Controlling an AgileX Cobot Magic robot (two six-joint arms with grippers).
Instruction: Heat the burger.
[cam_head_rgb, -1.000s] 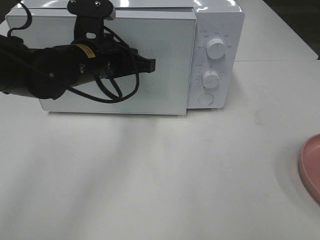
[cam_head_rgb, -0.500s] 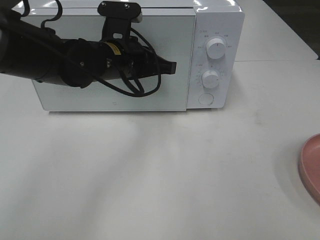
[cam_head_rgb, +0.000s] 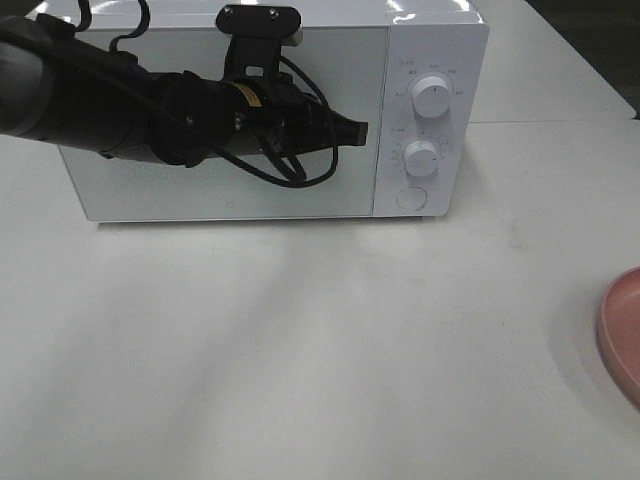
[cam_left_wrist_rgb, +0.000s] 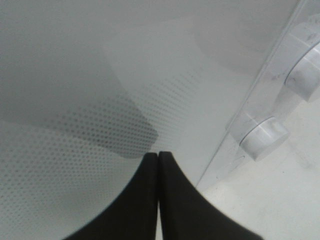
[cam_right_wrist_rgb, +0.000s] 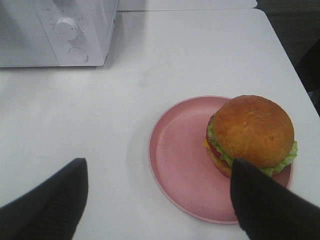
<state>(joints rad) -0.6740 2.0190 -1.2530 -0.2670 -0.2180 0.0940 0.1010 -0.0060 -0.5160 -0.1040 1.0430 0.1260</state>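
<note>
A white desk (cam_head_rgb: 330, 350) carries everything here. At its far edge stands the white microwave (cam_head_rgb: 250, 190), its door (cam_head_rgb: 200, 195) shut flush with the control panel, so nothing can go inside until it is swung open. The left arm reaches across the front of the oven, having just pushed the door shut: its left gripper (cam_head_rgb: 355, 130) is at the door's side nearest the two dials (cam_head_rgb: 432, 96), where a door of this kind would be released. The jaws are pressed together, holding nothing, with their tips against or just off the perforated door window; the wrist view does not settle whether they touch. Fingers shut like this suit pushing or hooking an edge, not grasping.

Toward the desk's right edge lies the round pink plate (cam_right_wrist_rgb: 185, 165), only a sliver of it visible from the high camera. The burger (cam_right_wrist_rgb: 252, 135) sits upright on that plate, off-centre and close to its rim, well apart from the microwave. The right gripper (cam_right_wrist_rgb: 157, 200) hangs above the plate with its jaws spread wide and empty, one finger near the burger's side.
</note>
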